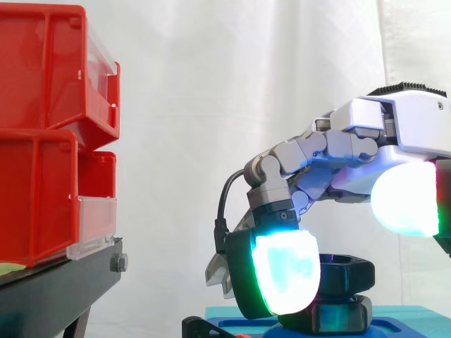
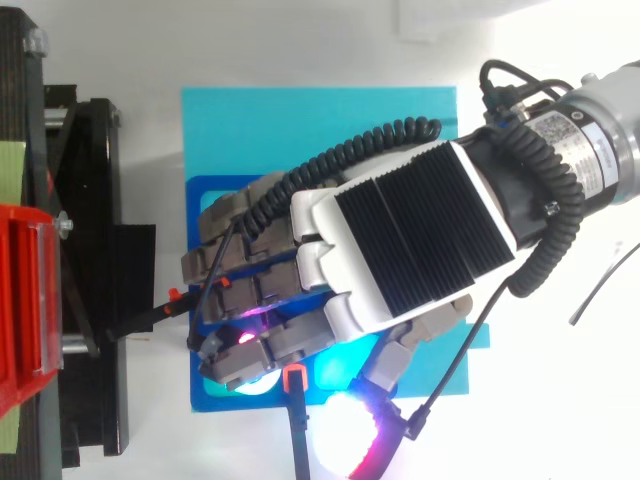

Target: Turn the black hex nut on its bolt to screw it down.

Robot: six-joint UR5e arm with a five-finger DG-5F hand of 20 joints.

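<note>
Glowing fingertips (image 1: 285,271) of the hand (image 1: 405,127) are near the black hex nut (image 1: 347,273), its axis upright.

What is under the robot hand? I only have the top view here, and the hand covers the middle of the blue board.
Observer: In the side view, a black hex nut sits under the robot hand, above the blue board.
Reviewer: Is the hand on it?
Observer: Its fingers curl down beside the nut. One glowing pad hangs at nut height and covers the nut's left edge.
Reviewer: Anything below the nut?
Observer: A second black hex piece lies directly beneath it, on the board.
</note>
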